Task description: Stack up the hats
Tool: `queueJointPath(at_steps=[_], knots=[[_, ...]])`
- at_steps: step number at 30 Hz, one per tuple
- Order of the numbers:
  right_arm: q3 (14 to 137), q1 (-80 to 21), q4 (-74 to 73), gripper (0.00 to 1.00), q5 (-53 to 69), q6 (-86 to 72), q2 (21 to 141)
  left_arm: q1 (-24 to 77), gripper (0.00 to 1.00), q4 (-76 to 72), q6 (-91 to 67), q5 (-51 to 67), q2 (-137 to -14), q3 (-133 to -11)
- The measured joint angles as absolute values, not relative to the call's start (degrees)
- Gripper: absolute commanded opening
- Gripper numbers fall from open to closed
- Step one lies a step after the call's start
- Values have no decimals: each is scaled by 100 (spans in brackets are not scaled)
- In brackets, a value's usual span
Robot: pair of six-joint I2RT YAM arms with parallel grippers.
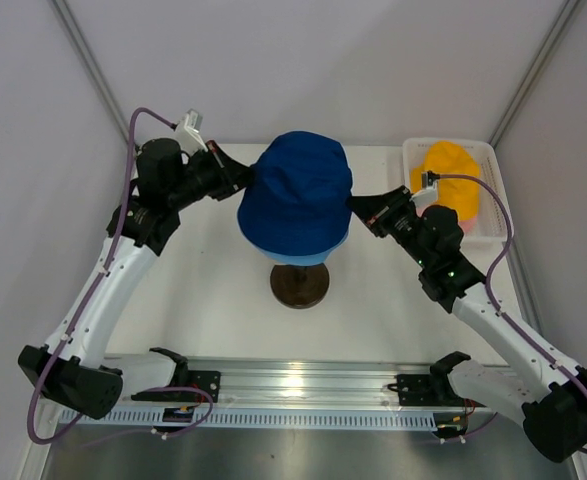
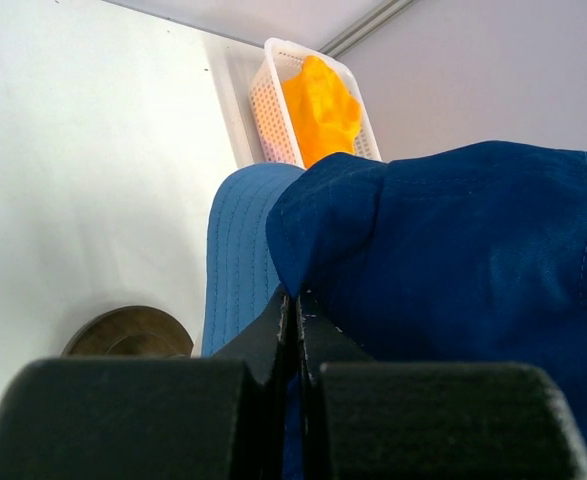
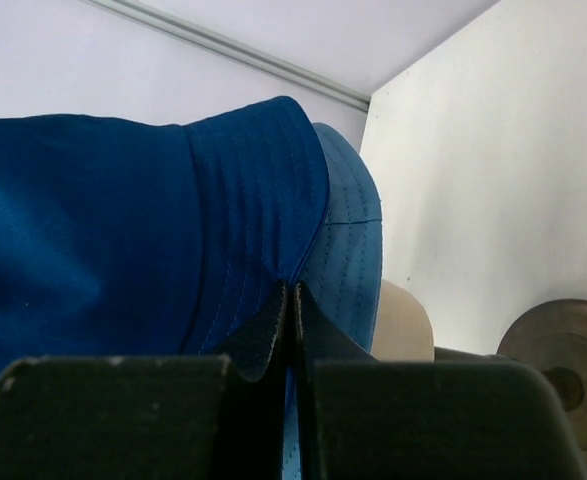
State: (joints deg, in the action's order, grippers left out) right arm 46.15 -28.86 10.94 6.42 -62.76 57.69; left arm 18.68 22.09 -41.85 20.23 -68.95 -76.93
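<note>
Navy hat (image 1: 298, 195) has brim clamped in left pincer (image 1: 247, 179) and right pincer (image 1: 357, 208).

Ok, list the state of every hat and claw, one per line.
navy hat: over the light blue hat
light blue hat: on the mannequin head, beneath the navy hat
yellow-orange hat: crumpled in the basket
left claw: shut on navy hat
right claw: shut on navy hat

Both arms flank the navy hat (image 1: 298, 190).
The left gripper (image 1: 243, 176) and the right gripper (image 1: 357, 208) touch its brim on opposite sides; the light blue hat (image 1: 311, 258) peeks out beneath.
</note>
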Motion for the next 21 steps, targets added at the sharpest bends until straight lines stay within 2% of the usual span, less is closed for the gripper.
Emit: queueJointPath(at_steps=[21], knots=[[4051,-3476,1717,0,-331,-5725,5579,1894,2,2569,-3852,1767,-6742,-7791]])
